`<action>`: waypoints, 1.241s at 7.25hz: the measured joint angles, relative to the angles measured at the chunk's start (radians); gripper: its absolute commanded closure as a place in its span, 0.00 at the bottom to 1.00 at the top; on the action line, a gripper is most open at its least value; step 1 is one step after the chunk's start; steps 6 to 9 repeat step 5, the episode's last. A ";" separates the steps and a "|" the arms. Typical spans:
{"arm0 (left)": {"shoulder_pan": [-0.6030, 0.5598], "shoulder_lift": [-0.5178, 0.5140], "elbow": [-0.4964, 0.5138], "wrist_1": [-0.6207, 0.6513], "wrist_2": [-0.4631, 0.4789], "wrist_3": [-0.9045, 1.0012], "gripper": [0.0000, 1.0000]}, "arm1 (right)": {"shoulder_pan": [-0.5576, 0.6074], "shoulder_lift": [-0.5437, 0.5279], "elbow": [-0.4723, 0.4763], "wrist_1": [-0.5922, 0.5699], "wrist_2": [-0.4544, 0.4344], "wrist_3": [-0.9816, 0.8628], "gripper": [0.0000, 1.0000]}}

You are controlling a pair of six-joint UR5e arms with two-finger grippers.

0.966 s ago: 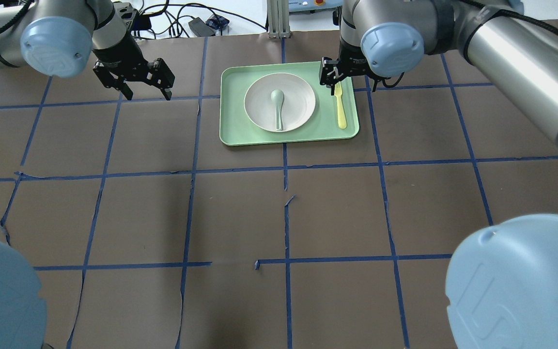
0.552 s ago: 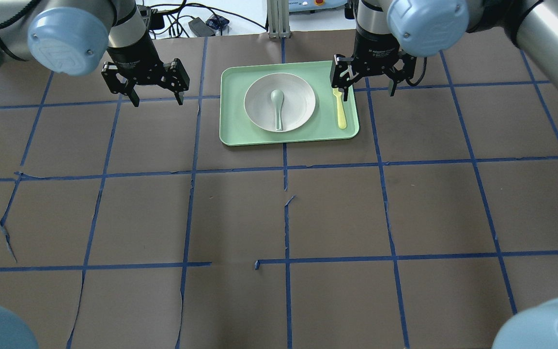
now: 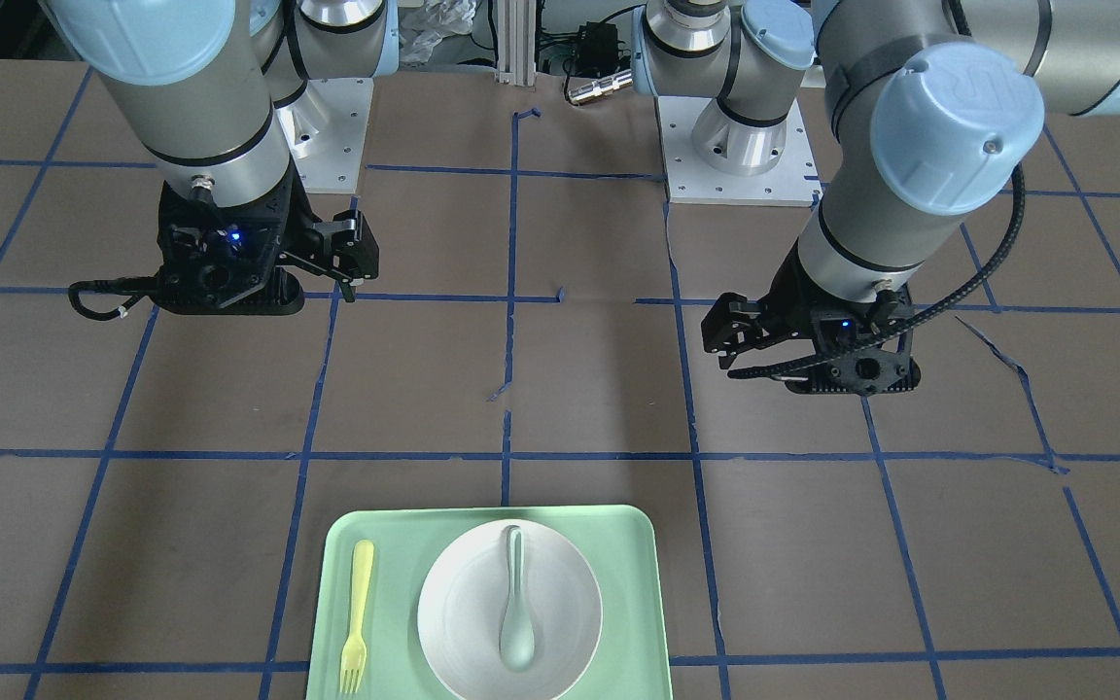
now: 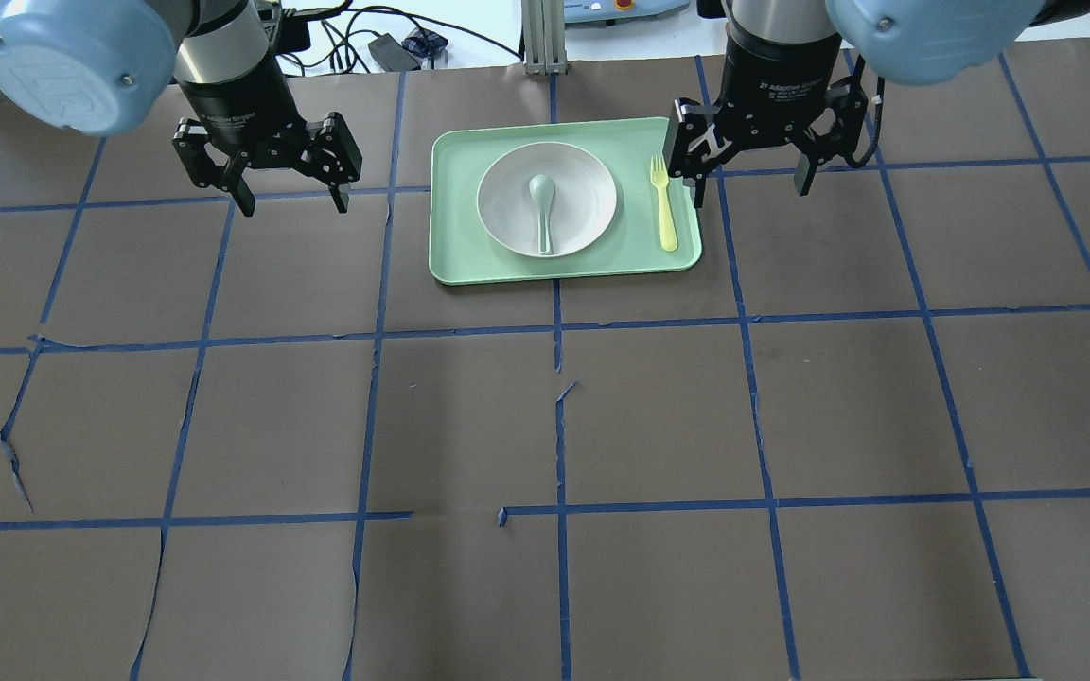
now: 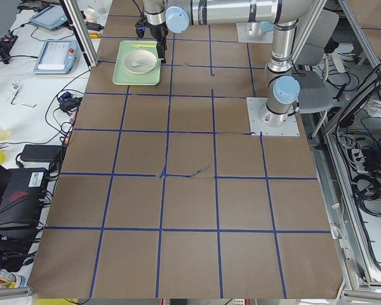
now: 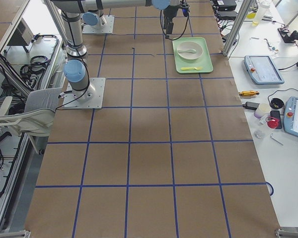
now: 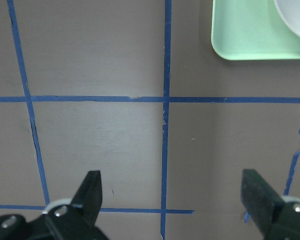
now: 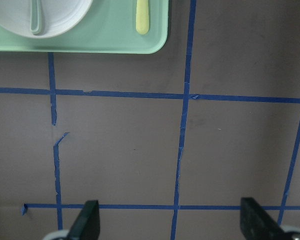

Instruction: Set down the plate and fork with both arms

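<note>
The off-white plate [image 4: 583, 184] sits in a mint-green tray [image 4: 455, 255] at the far middle of the table, with a grey-green spoon [image 4: 542, 213] lying in it. The pale-yellow fork [image 4: 663, 203] lies free in the tray right of the plate, tines pointing away from me. My right gripper [image 4: 749, 194] is open and empty, just right of the tray's right edge. My left gripper [image 4: 292, 203] is open and empty, left of the tray. The right wrist view shows the open gripper [image 8: 170, 212], the plate [image 8: 60, 17] and the fork's handle [image 8: 142, 20].
The brown table carries a blue tape grid [image 4: 559, 322]. Cables and a metal post [image 4: 545, 38] stand past the far edge. The arm bases [image 3: 735, 146] sit at the near edge. The left wrist view shows the tray's corner [image 7: 260, 30].
My right gripper has moved right, off the fork's tine end, so the tines now show. My left gripper has risen. Both arms' elbows have drawn out of the overhead view.
</note>
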 measured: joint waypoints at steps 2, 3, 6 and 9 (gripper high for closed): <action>0.000 0.032 -0.002 -0.029 0.005 -0.003 0.00 | 0.002 -0.003 0.021 -0.004 0.013 0.000 0.00; -0.001 0.053 -0.001 -0.065 0.004 -0.004 0.00 | 0.003 -0.005 0.034 -0.009 0.017 0.000 0.00; -0.001 0.072 0.001 -0.093 0.002 -0.004 0.00 | 0.003 -0.006 0.040 -0.013 0.015 0.001 0.00; -0.001 0.072 0.001 -0.093 0.002 -0.004 0.00 | 0.003 -0.006 0.040 -0.013 0.015 0.001 0.00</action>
